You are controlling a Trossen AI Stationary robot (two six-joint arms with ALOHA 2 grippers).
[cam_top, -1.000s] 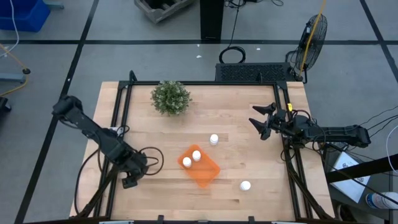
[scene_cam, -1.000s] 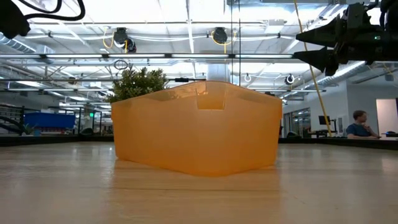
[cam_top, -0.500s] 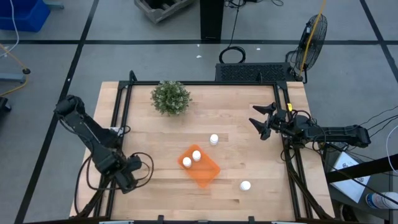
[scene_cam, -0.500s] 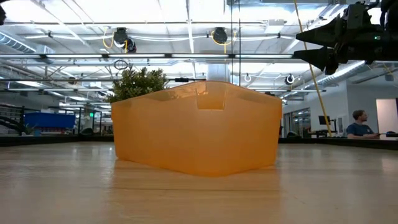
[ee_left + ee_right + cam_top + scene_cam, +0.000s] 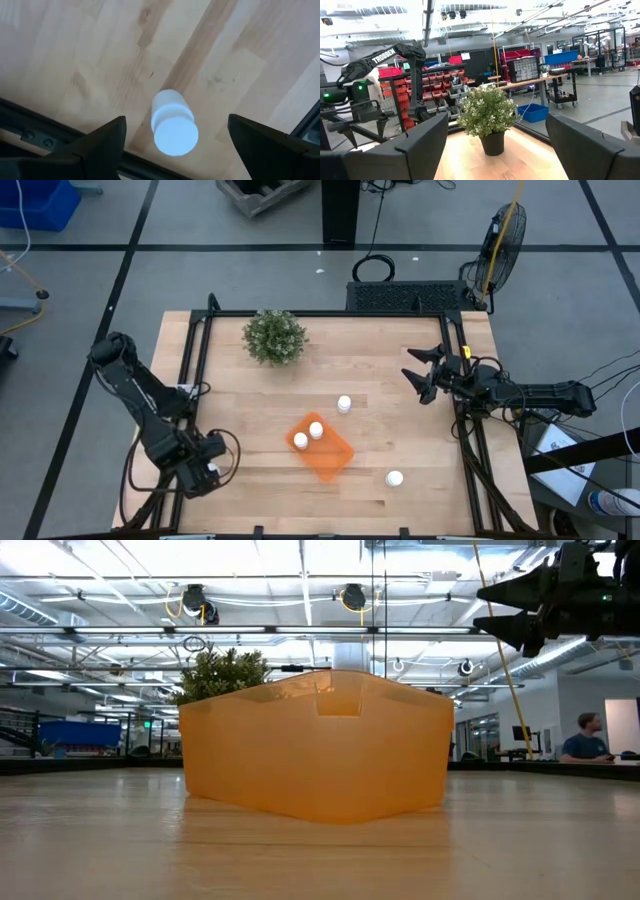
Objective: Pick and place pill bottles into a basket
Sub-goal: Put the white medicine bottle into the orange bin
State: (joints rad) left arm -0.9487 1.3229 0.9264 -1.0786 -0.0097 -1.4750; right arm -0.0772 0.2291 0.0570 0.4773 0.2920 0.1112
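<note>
High view: the basket [image 5: 322, 447] sits lower centre of the table [image 5: 400, 400], turned at a slant, with two bottles [image 5: 300, 440] [image 5: 316, 430] standing inside it. A third bottle [image 5: 344, 404] stands on the wood just up and right of the basket, apart from it, and a fourth [image 5: 394, 478] stands lower right, well apart. The plant [image 5: 274, 337] is at upper left of the table.

The left gripper [image 5: 205, 472] hangs over the table's lower left edge, by the black frame rail. Left wrist view shows its jaws wide apart and empty, with a fifth bottle [image 5: 172, 125] upright on the wood between and beyond the fingers [image 5: 95, 145], close to the rail.

The right gripper [image 5: 420, 372] hovers at the right side of the table, level with the third bottle but well apart from it; its jaws are spread and hold nothing. Low view shows it at upper right [image 5: 505, 602], above the basket [image 5: 320, 745], and a person [image 5: 588, 738] sits far off at right.
</note>
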